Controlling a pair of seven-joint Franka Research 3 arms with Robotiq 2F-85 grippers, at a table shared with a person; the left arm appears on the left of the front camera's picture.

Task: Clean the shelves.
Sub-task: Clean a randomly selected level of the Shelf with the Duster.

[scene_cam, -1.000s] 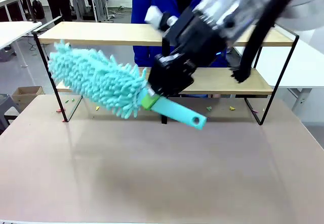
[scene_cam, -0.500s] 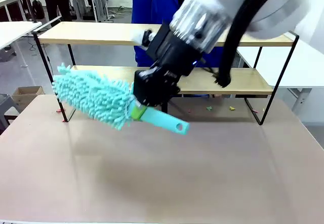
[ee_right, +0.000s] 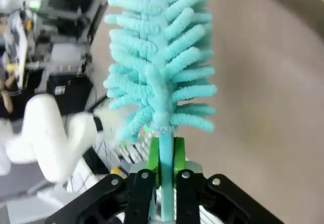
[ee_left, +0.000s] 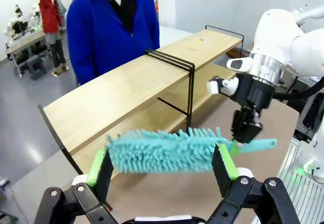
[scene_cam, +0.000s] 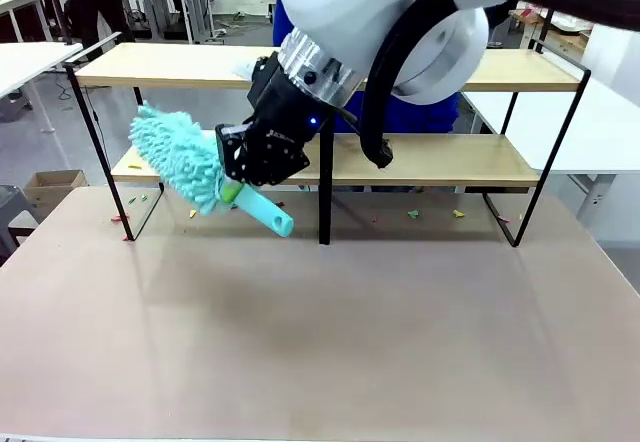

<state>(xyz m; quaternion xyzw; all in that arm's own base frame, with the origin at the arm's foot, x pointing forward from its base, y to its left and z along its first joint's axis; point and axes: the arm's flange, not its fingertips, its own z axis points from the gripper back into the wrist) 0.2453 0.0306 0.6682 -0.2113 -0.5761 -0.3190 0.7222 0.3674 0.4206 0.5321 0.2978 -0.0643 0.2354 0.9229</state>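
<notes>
The shelves (scene_cam: pixel 430 159), two light-wood boards in a black frame, are standing along the far side of the desk (scene_cam: pixel 320 342), with the black centre post (scene_cam: pixel 323 187) splitting the rack in half. Left of the post, a fluffy turquoise duster (scene_cam: pixel 185 157) is hanging in front of the lower board's left half. Its head is pointing up and away from the post, and its handle end is slanting down toward the post's foot. I cannot tell whether the fibres are touching the board. The right gripper (scene_cam: pixel 238 190) is sitting just left of the post, its white arm crossing in front of the post from the right. Its jaws are clamping the duster's handle just below the head, and in the right wrist view the green pads (ee_right: pixel 153 155) are pressing the handle from both sides. Right of the post, small coloured scraps (scene_cam: pixel 413 214) are lying on the desk under the lower board. Behind the post, a person (ee_left: pixel 114 26) in a blue jacket is standing. The left gripper (ee_left: pixel 161 165) is hovering well apart from the post and facing the rack, its jaws spread wide.
</notes>
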